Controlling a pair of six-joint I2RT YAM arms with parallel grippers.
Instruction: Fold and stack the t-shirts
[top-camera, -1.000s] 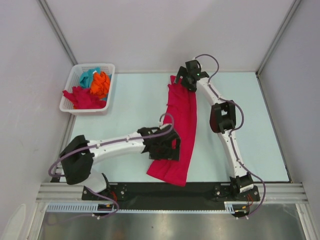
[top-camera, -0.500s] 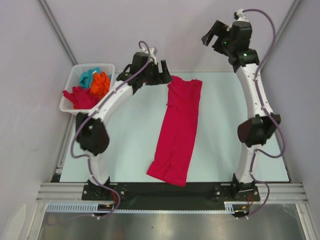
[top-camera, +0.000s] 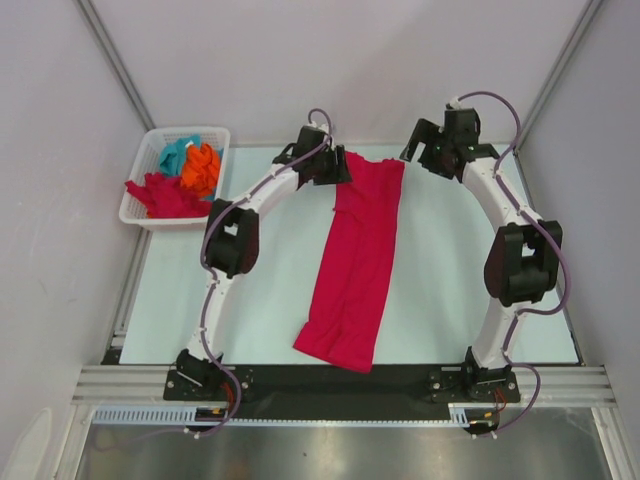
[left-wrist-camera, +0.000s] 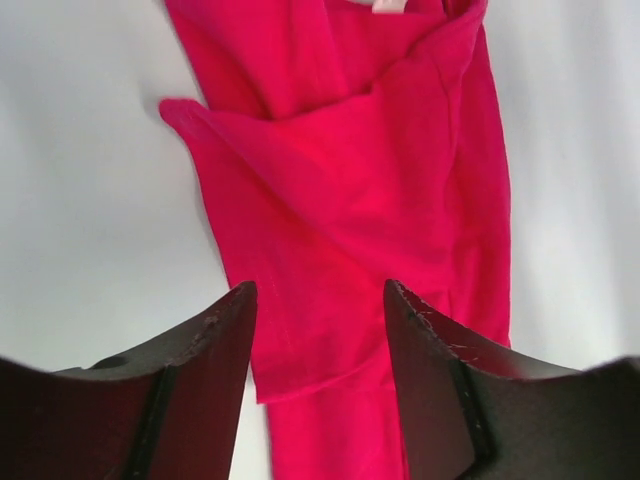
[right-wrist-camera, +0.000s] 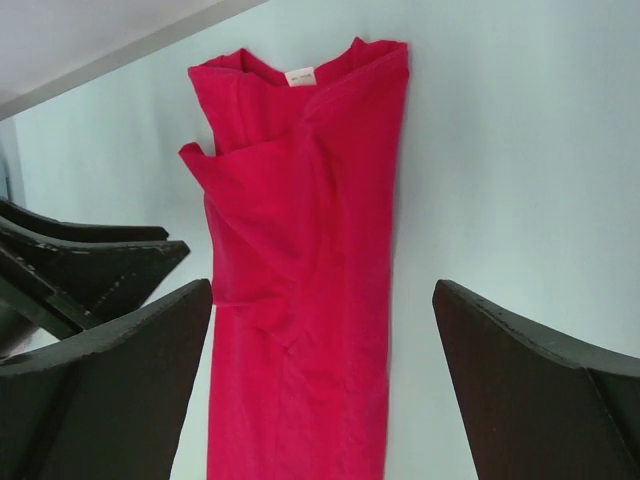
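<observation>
Both grippers hover at the twelve-o'clock end of the red shirt (top-camera: 355, 260), a long strip running toward six. The left gripper (top-camera: 335, 168), not yet grasping, narrows over its corner; the right gripper (top-camera: 420, 152) gapes empty. A crosswise fold seems next.

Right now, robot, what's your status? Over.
Both open: left gripper over the red t-shirt, collar end; right gripper just beside it. Shirt folded long, flat on table. Nothing blocking.

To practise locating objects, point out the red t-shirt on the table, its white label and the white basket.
red t-shirt (top-camera: 357, 265), top view, middle of the cloth.
white label (right-wrist-camera: 299, 76), right wrist view, its centre, at the collar.
white basket (top-camera: 175, 221), top view, its near wall.
</observation>
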